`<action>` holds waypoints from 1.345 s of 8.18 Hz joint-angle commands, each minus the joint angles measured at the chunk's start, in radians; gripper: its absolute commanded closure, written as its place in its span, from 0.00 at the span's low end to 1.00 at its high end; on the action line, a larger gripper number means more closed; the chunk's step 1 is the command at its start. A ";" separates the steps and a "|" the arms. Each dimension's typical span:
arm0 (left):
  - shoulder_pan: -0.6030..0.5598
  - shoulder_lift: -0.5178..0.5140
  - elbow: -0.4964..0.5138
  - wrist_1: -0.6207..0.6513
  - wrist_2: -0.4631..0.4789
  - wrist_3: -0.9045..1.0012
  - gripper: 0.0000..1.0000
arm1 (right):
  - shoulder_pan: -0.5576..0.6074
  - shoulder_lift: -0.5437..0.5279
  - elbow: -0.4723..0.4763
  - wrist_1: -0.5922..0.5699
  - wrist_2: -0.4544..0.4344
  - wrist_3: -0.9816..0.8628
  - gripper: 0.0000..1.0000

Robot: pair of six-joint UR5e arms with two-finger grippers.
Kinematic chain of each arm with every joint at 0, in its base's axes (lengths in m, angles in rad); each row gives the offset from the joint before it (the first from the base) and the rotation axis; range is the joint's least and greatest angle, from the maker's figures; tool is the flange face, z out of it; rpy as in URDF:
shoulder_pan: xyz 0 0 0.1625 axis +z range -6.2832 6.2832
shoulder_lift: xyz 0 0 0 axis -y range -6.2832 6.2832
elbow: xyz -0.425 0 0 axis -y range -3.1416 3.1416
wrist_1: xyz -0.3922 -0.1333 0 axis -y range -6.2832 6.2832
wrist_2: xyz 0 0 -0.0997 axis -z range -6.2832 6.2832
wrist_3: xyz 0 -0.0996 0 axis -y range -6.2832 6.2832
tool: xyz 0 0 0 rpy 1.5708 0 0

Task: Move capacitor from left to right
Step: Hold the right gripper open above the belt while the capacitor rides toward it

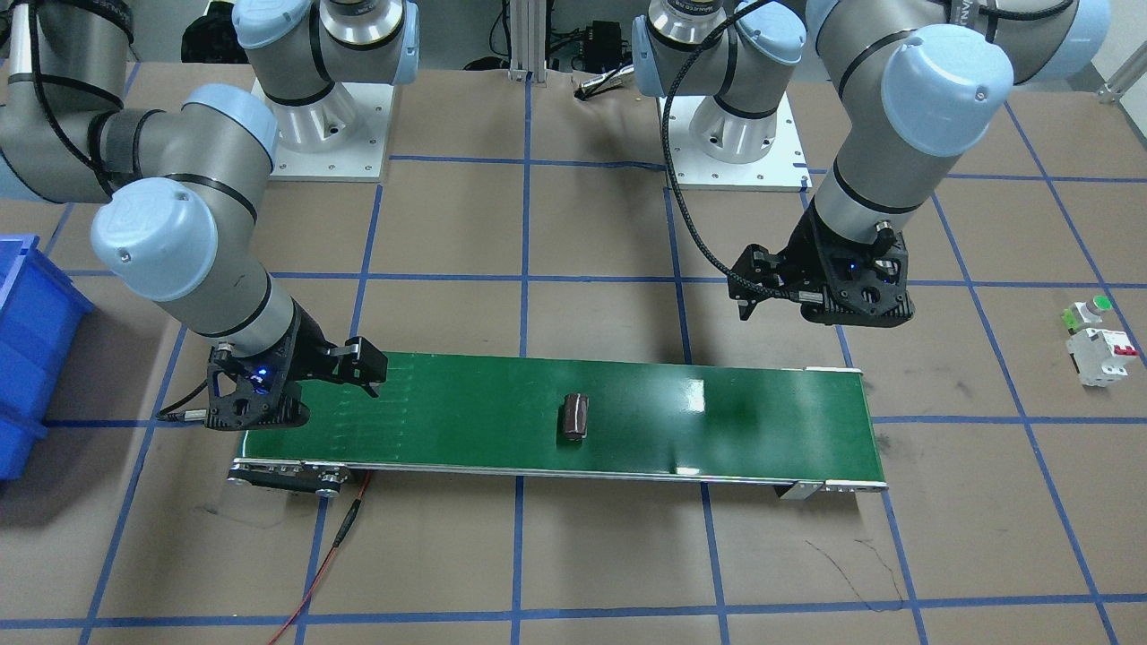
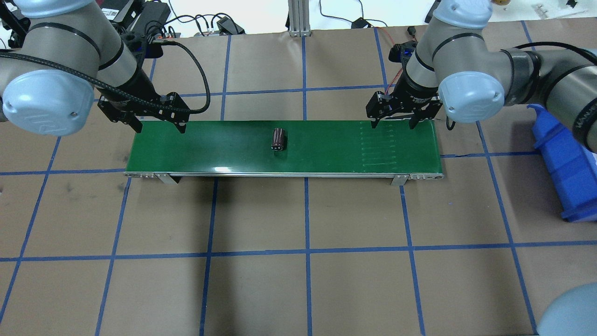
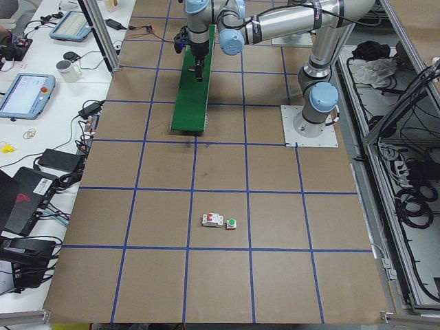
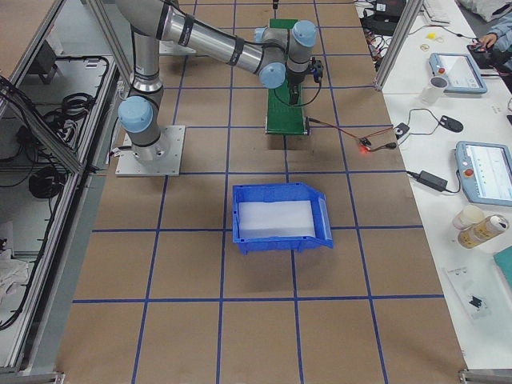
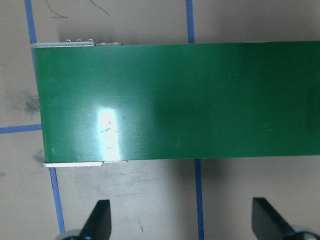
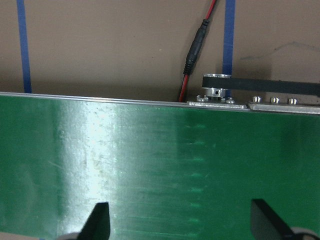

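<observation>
The capacitor (image 2: 278,139), a small glossy dark brown cylinder, lies on its side near the middle of the green conveyor belt (image 2: 326,144); it also shows in the front view (image 1: 575,417). My left gripper (image 2: 160,125) is open and empty above the belt's left end, at its far edge. In the left wrist view (image 5: 182,225) only belt and table show between its fingers. My right gripper (image 2: 392,123) is open and empty above the belt's right end, and the right wrist view (image 6: 180,225) shows bare belt. Both grippers are well apart from the capacitor.
A blue bin (image 2: 569,168) stands on the table to the right of the belt. A white breaker with a red switch (image 1: 1100,354) and a green-topped button (image 1: 1089,309) sit far off on the robot's left. A red cable (image 1: 332,546) runs from the belt's right end.
</observation>
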 commanded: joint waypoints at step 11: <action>-0.011 -0.031 -0.015 0.117 0.001 0.001 0.00 | 0.001 0.009 0.026 -0.016 0.051 0.058 0.01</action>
